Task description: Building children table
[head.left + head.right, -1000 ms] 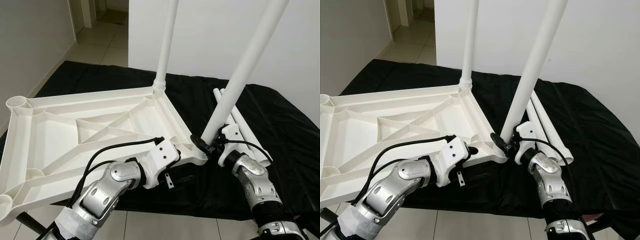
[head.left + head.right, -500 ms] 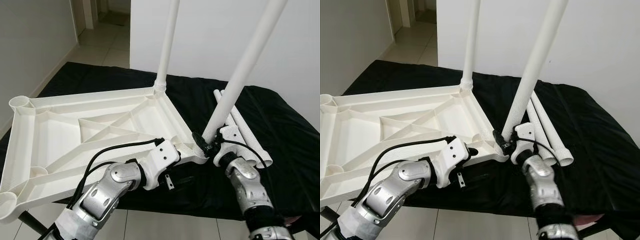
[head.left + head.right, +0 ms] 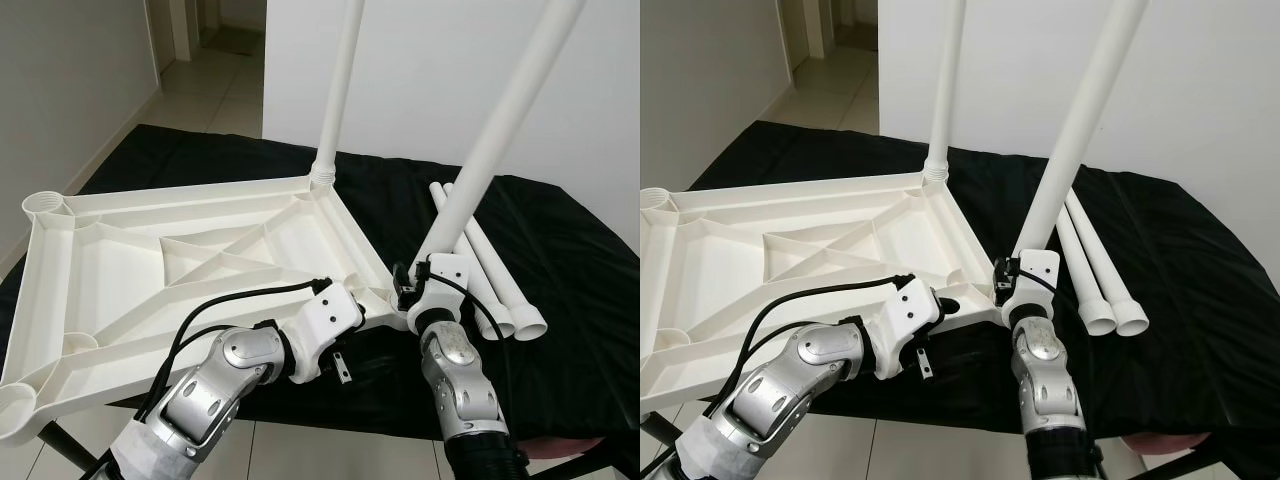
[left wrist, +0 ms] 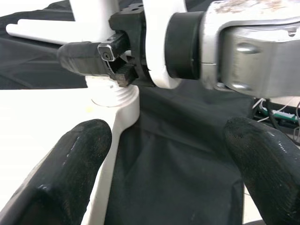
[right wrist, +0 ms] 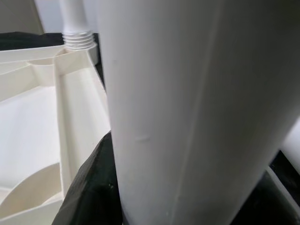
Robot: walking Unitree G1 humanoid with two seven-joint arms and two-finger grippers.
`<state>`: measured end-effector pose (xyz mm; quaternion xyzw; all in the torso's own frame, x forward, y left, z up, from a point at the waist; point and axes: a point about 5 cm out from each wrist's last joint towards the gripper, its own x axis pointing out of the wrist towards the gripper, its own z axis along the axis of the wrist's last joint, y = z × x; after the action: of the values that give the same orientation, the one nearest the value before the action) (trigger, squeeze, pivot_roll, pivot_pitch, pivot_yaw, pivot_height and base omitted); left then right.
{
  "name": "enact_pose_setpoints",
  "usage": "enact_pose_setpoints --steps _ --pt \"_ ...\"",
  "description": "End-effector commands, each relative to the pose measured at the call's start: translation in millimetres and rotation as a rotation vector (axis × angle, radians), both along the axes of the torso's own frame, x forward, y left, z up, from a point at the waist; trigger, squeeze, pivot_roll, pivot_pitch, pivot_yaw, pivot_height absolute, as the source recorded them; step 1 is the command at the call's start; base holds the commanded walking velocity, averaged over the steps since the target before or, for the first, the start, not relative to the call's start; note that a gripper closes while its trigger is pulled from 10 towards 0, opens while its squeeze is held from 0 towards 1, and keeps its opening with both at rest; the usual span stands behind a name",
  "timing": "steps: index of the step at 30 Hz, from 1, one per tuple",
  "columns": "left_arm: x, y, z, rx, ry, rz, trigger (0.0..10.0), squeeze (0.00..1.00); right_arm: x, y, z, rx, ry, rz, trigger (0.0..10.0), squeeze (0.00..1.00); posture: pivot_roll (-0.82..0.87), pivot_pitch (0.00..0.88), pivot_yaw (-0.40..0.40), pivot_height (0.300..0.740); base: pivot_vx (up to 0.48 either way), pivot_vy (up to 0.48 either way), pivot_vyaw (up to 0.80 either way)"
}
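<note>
The white plastic tabletop (image 3: 130,270) lies underside up on the black cloth. One white leg (image 3: 340,90) stands upright, screwed into its far right corner. A second leg (image 3: 490,140) leans to the right, its foot at the near right corner socket (image 4: 110,96). My right gripper (image 3: 410,284) is shut on this leg just above the socket, with black fingers (image 5: 89,187) on either side of the tube. My left gripper (image 4: 168,154) is open at the tabletop's near edge beside that corner, one finger (image 3: 946,301) showing over the rim.
Two spare white legs (image 3: 497,285) lie side by side on the black cloth (image 3: 570,240) to the right of the tabletop. A white wall (image 3: 420,70) rises behind. A tiled corridor (image 3: 200,80) opens at the back left. The cloth's front edge is right below my arms.
My right arm has swung left and now stands nearly upright under the leg's foot. The tilted leg stays at the corner socket. My left arm has hardly moved.
</note>
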<state>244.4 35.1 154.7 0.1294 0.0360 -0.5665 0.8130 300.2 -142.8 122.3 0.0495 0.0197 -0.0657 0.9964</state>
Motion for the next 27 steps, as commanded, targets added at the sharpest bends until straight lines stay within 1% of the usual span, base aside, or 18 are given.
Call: enact_pose_setpoints --steps 1,6,7,8,9,10,11,13,15,19,22,23,24,26,27 --pt "-3.2 -3.0 -1.5 0.000 0.020 -0.026 10.0 0.00 -9.4 0.9 -18.8 0.029 0.098 -0.038 10.0 0.00 -0.01 0.000 -0.110 0.740 0.000 0.000 0.00" --pt "-3.3 -3.1 -1.6 0.000 0.022 -0.028 10.0 0.00 -9.7 3.5 -14.5 0.047 0.073 -0.030 10.0 0.00 -0.01 0.000 -0.110 0.740 0.000 0.000 0.00" --pt "-3.2 -3.1 -1.3 0.001 0.022 -0.030 10.0 0.00 -9.3 3.0 -12.5 0.054 0.061 -0.026 10.0 0.11 -0.01 0.000 -0.110 0.740 0.000 0.000 0.00" --pt "-3.2 -3.1 -1.3 0.001 0.022 -0.030 10.0 0.00 -9.3 3.0 -12.5 0.054 0.061 -0.026 10.0 0.11 -0.01 0.000 -0.110 0.740 0.000 0.000 0.00" --pt "-2.6 -3.0 -1.1 0.002 0.021 -0.030 10.0 0.00 -8.9 3.2 -8.9 0.060 0.042 -0.019 10.0 1.00 -0.01 0.000 -0.105 0.740 0.000 0.000 0.00" --pt "-2.6 -3.0 -1.1 0.002 0.021 -0.030 10.0 0.00 -8.9 3.2 -8.9 0.060 0.042 -0.019 10.0 1.00 -0.01 0.000 -0.105 0.740 0.000 0.000 0.00" --pt "-1.8 -2.9 -0.9 0.003 0.018 -0.029 10.0 0.00 -8.0 3.0 -5.0 0.062 0.015 -0.012 10.0 1.00 -0.01 0.000 -0.104 0.740 0.000 0.000 0.00" --pt "-1.8 -2.9 -0.9 0.003 0.018 -0.029 10.0 0.00 -8.0 3.0 -5.0 0.062 0.015 -0.012 10.0 1.00 -0.01 0.000 -0.104 0.740 0.000 0.000 0.00" --pt "-1.0 -3.0 -0.4 0.003 0.013 -0.028 10.0 0.00 -6.8 0.8 2.3 0.043 -0.024 -0.005 10.0 1.00 -0.01 0.000 -0.104 0.740 0.000 0.000 0.00" --pt "-0.8 -3.0 0.0 0.001 0.011 -0.024 10.0 0.00 -7.1 -5.7 4.9 0.021 -0.037 -0.024 10.0 1.00 -0.01 0.000 -0.104 0.740 0.000 0.000 0.00" --pt "-0.9 -2.8 -0.5 0.001 0.011 -0.021 10.0 0.00 -8.8 -4.8 6.1 0.022 -0.046 0.009 10.0 1.00 -0.01 0.000 -0.108 0.740 0.000 0.000 0.00" --pt "-1.0 -2.7 -0.7 0.001 0.011 -0.020 10.0 0.00 -9.3 -1.5 6.6 0.032 -0.050 0.054 10.0 0.82 -0.01 0.000 -0.108 0.740 0.000 0.000 0.00" --pt "-0.9 -2.8 -0.5 0.000 0.010 -0.018 10.0 0.00 -9.5 -0.1 7.0 0.028 -0.059 0.100 10.0 0.00 -0.01 0.000 -0.108 0.740 0.000 0.000 0.00" --pt "-0.9 -2.8 -0.5 0.000 0.010 -0.018 10.0 0.00 -9.5 -0.1 7.0 0.028 -0.059 0.100 10.0 0.00 -0.01 0.000 -0.108 0.740 0.000 0.000 0.00" --pt "-0.6 -3.1 -0.1 0.000 0.009 -0.015 10.0 0.00 -8.9 0.4 7.1 0.015 -0.062 0.142 10.0 0.00 -0.01 0.000 -0.104 0.740 0.000 0.000 0.00"
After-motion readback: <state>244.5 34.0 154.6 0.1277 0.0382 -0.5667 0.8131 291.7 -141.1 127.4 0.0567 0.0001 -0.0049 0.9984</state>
